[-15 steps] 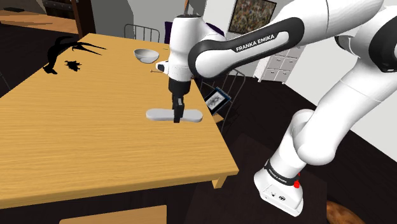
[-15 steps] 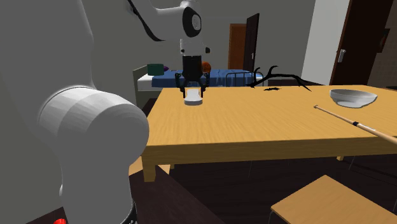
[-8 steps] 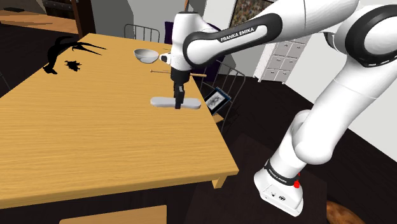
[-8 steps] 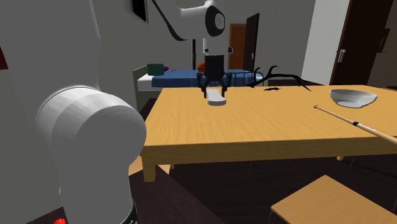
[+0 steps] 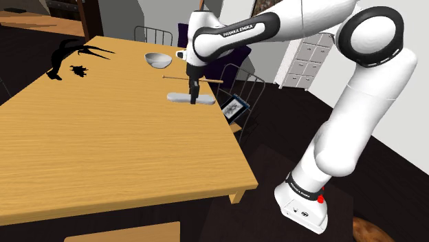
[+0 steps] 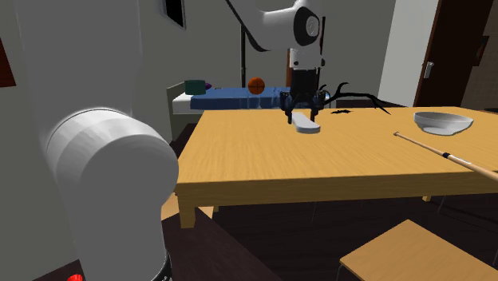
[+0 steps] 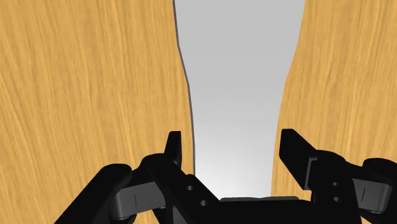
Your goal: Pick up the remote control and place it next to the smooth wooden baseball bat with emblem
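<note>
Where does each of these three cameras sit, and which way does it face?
Shoulder view: beside the stand, looking down over the table; the white arm reaches up-left.
Second exterior view: close behind the arm, facing across the table; a white arm link looms left.
Wrist view: on the hand, looking past the black fingers at the grey remote.
Both exterior views share the gripper clasping the remote, plus bat and bowl.

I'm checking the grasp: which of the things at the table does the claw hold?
The grey remote control, clasped in the claw; the white bowl and thin bat lie apart on the table.
</note>
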Robot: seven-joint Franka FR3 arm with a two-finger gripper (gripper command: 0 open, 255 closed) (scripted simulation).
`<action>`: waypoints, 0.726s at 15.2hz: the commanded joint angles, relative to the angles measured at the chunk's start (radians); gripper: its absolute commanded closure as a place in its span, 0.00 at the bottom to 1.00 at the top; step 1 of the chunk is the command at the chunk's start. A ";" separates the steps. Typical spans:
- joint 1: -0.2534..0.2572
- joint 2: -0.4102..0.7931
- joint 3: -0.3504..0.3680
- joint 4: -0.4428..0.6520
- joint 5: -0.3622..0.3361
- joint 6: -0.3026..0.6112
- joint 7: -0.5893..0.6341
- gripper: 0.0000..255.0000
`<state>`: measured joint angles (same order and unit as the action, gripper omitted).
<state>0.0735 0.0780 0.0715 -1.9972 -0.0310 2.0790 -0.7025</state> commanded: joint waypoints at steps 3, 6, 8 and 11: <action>-0.041 0.082 -0.033 0.108 0.000 -0.024 -0.076 1.00; -0.071 0.156 -0.054 0.210 0.003 -0.051 -0.129 1.00; -0.091 0.210 -0.066 0.286 0.006 -0.072 -0.164 1.00; -0.122 0.297 -0.082 0.415 0.013 -0.113 -0.212 1.00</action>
<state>-0.0362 0.3465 -0.0041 -1.6246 -0.0208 1.9798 -0.8942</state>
